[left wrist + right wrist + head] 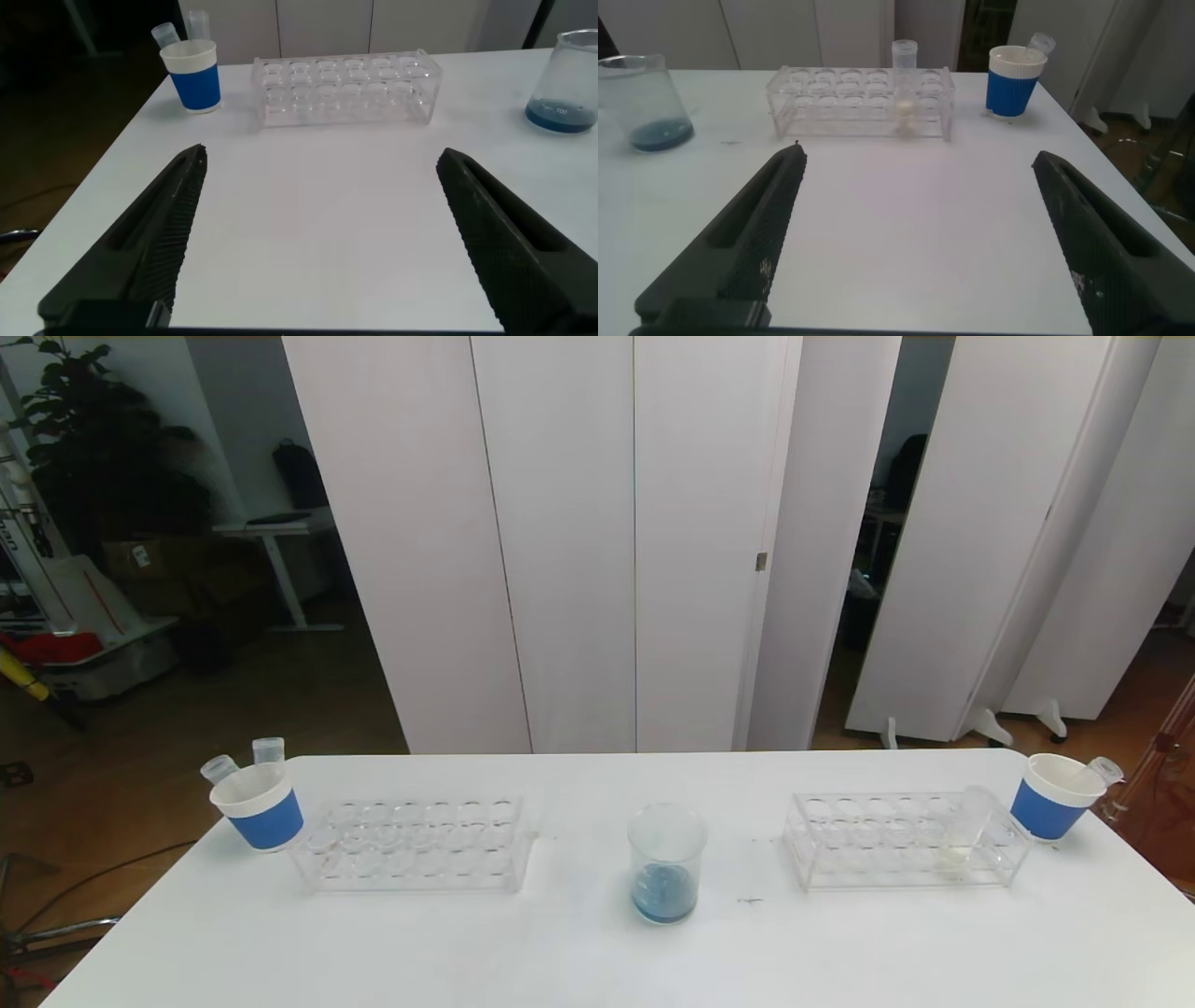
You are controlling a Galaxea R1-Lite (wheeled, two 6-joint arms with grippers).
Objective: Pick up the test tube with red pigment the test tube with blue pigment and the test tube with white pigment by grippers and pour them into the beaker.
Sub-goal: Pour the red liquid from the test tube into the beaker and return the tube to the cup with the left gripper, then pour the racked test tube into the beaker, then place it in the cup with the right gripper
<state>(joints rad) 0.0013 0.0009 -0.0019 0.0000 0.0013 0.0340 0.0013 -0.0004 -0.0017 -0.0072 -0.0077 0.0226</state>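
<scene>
The beaker (pixel 666 875) at table centre already holds blue liquid. The test tube with white pigment (pixel 903 86) stands in the right rack (pixel 904 840), unpoured. Your left gripper (pixel 318 243) and right gripper (pixel 915 243) hover wide open, holding nothing. Take the white tube next.

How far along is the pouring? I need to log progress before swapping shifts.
Done: the beaker holds blue liquid, and empty tubes sit in both blue cups. In hand: nothing; left gripper and right gripper are open, back from the racks. Left: the test tube with white pigment stands in the right rack, unpoured.
</scene>
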